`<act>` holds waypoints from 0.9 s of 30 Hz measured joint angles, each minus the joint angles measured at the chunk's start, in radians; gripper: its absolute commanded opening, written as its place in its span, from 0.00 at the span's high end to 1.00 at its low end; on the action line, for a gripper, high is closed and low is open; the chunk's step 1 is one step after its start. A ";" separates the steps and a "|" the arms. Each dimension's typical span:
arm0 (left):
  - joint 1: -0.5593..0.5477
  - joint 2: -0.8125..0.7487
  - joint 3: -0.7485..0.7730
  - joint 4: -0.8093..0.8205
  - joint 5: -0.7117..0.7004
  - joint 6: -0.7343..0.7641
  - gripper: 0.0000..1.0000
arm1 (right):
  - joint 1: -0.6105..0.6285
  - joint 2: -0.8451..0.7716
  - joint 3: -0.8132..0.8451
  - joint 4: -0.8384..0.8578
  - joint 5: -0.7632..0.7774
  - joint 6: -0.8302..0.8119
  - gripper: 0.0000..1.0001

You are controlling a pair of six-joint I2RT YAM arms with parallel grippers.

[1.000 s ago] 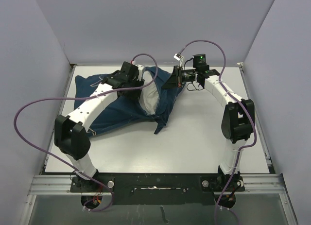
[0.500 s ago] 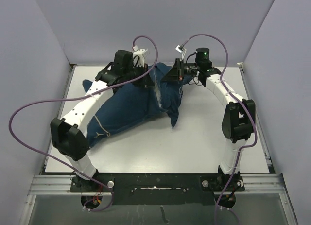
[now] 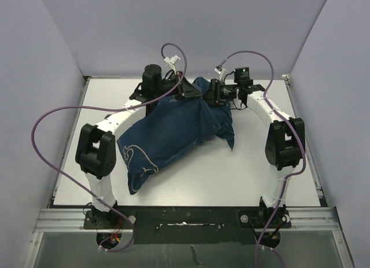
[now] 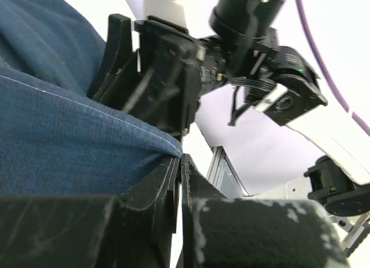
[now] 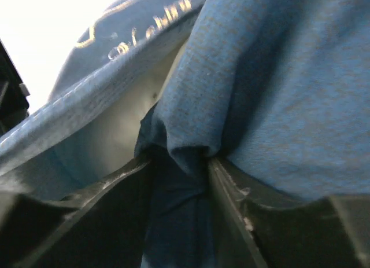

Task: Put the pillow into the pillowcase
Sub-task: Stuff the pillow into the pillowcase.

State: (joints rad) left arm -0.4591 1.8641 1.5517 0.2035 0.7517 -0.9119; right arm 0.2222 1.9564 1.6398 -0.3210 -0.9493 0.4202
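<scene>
The navy pillowcase (image 3: 167,129) lies bulging across the table, its whale drawing at the near left end and its open end raised at the back. The pillow is hidden inside it in the top view; a pale surface (image 5: 115,135) in the mouth looks like the pillow. My left gripper (image 3: 186,93) is shut, with the pillowcase hem (image 4: 87,135) running into its closed tips (image 4: 180,158). My right gripper (image 3: 213,94) faces it close by, and a fold of pillowcase cloth (image 5: 289,94) fills the gap at my right gripper (image 5: 179,158).
The white table (image 3: 243,175) is walled by grey panels on three sides. Purple cables (image 3: 52,117) loop over both arms. The right gripper's black body (image 4: 156,77) fills the left wrist view, very near the left fingers.
The white pillow that showed in the pillowcase mouth is now covered. The left gripper shut and moved right. The pillowcase swung right and nearer.
</scene>
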 measured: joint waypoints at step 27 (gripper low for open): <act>-0.284 -0.100 0.192 -0.520 -0.397 0.623 0.90 | -0.284 -0.269 -0.248 -0.417 -0.160 -0.745 0.39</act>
State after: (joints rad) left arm -0.7429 1.7638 1.7439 -0.3168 0.3542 -0.2890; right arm -0.0620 1.6871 1.3918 -0.7376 -1.1095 -0.3252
